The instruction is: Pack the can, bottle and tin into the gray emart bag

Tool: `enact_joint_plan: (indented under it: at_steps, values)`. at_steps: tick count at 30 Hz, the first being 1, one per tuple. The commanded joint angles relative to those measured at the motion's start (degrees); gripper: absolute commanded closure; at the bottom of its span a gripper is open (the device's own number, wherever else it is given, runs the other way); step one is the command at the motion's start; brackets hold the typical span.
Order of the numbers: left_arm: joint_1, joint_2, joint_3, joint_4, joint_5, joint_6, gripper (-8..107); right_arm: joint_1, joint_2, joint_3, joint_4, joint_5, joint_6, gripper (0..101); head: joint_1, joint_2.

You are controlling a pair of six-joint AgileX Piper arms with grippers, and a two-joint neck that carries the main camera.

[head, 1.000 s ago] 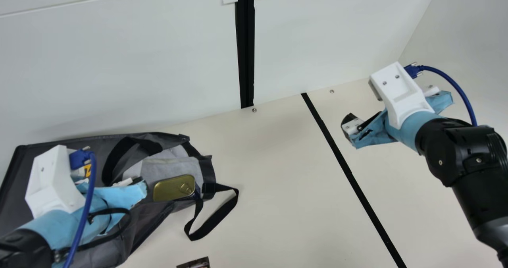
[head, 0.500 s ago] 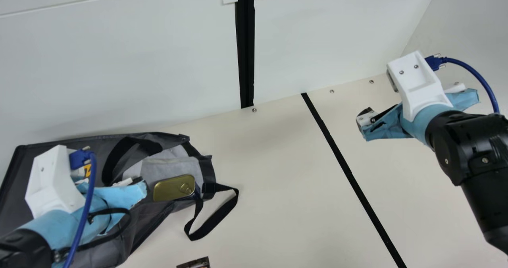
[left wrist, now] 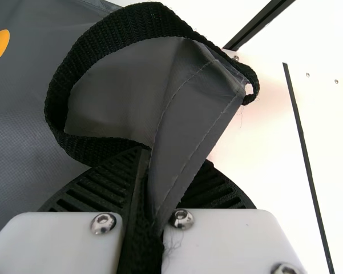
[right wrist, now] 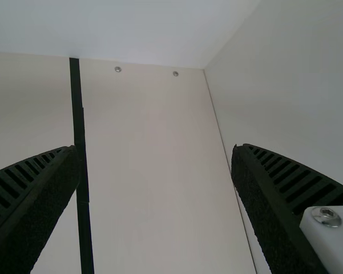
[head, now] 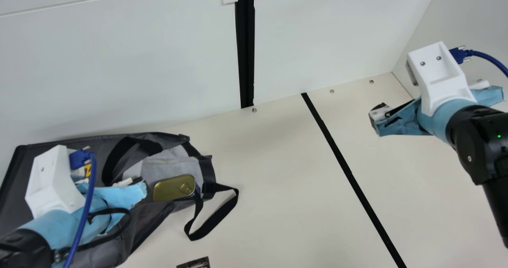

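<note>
In the main view the gray bag [head: 158,216] lies at the left, its mouth facing right, and the gold tin [head: 174,187] rests in the mouth on the light gray lining. My left gripper [head: 141,182] is over the bag, just left of the tin. In the left wrist view that gripper [left wrist: 151,188] is shut on the bag's rim, a fold of gray fabric [left wrist: 185,125] and black strap between its ribbed fingers. My right gripper [head: 375,119] hangs over the table's far right; in the right wrist view this gripper [right wrist: 154,151] stands open with nothing between its fingers.
A black strap loop [head: 214,216] reaches from the bag's mouth onto the table [head: 285,180]. Part of a dark printed item [head: 196,263] shows at the main view's bottom edge. White walls stand behind the table and at its right.
My right arm has moved farther right and back, away from the bag. My left arm, the bag and the tin have kept still.
</note>
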State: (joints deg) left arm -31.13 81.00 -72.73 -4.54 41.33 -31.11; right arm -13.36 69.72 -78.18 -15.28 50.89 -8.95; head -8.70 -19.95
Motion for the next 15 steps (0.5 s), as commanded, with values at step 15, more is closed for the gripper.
enact_joint_plan:
  at_steps: [15]
  values:
    - [0.0, 0.0, 0.0, 0.0, 0.0, 0.0, 89, -5.6, -2.1, -3.4, 3.9, 4.5, -3.8, 10, -1.3, 0.0]
